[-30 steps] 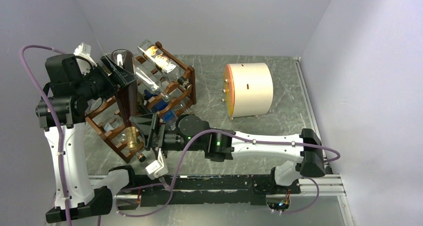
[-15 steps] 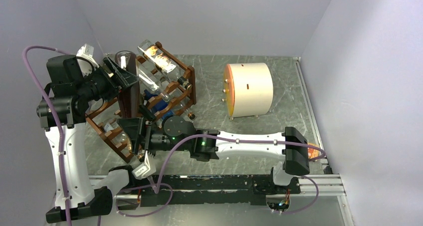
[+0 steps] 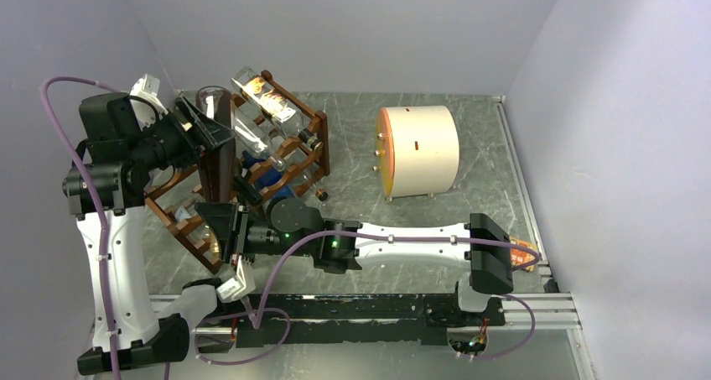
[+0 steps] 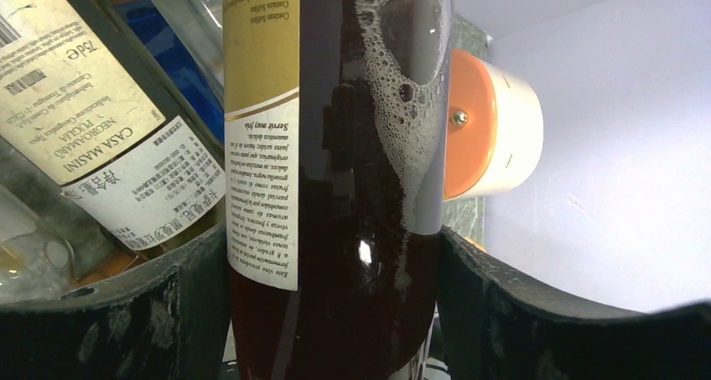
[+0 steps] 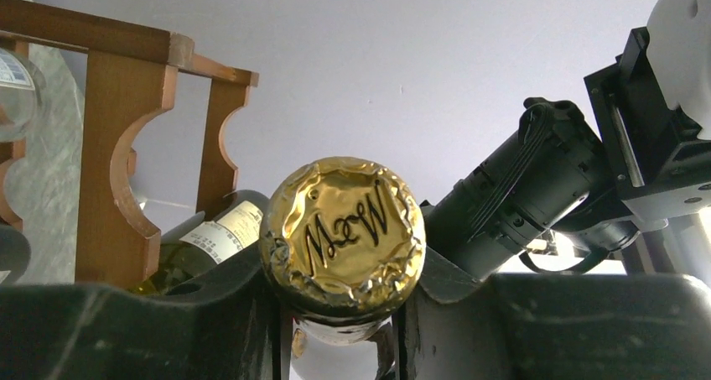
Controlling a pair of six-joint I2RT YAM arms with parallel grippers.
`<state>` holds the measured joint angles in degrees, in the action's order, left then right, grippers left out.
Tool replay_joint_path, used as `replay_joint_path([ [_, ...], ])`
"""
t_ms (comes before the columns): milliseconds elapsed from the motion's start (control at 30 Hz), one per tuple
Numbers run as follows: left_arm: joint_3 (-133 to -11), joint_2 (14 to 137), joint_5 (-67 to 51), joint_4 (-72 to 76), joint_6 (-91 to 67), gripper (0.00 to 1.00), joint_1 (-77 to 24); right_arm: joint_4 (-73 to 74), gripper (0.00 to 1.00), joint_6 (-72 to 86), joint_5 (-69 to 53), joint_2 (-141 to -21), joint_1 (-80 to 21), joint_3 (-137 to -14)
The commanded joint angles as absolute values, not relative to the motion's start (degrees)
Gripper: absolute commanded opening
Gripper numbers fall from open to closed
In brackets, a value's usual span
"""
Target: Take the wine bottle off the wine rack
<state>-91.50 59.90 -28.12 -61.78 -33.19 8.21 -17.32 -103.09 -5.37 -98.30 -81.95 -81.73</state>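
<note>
The wine bottle (image 3: pixel 220 149) is held nearly level over the left part of the wine rack (image 5: pixel 105 162), base and gold-capped neck at about the same height. The left pincer (image 4: pixel 331 254) is clamped on its body and the right pincer (image 5: pixel 339 304) on its neck. Whether the bottle touches the rack is unclear.

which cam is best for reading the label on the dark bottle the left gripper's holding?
Left wrist. The dark bottle fills the frame between the left gripper's fingers, label print legible. Top external shows only a dark sliver against the rack, label unreadable. Right wrist shows only a gold foil cap end-on, no label.
</note>
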Motion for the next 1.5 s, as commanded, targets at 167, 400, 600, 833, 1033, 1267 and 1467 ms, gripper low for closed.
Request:
replay_joint_path([
  [167,-92.1,56.9,-37.5,-47.1,-35.9,0.52,8.3,-24.9,0.00,-110.1,1.8,-97.7,-83.2,-85.6],
  [400,-89.8,56.5,-39.5,-44.0,-37.1,0.88,8.3,-26.6,0.00,-112.3,4.1,-96.3,-84.3,-84.8],
  [600,-87.1,54.2,-42.2,-37.5,-38.6,0.99,8.3,-24.5,0.00,-112.0,5.3,-94.6,-84.6,-84.4],
  [833,-84.6,54.0,-42.8,-34.2,-39.1,0.99,8.3,-24.4,0.00,-112.2,9.3,-93.1,-84.6,-84.8],
  [1033,-84.5,53.0,-36.7,-35.9,-38.0,0.99,8.2,-23.0,0.00,-112.1,11.7,-89.6,-84.3,-83.4],
  [1267,-85.3,51.7,-30.6,-36.8,-36.8,0.99,8.3,-26.1,0.00,-110.0,16.0,-85.7,-83.5,-80.3],
  [1467,-85.2,51.2,-29.6,-36.7,-36.1,0.99,8.3,-28.1,0.00,-108.3,19.0,-81.7,-83.0,-79.6],
])
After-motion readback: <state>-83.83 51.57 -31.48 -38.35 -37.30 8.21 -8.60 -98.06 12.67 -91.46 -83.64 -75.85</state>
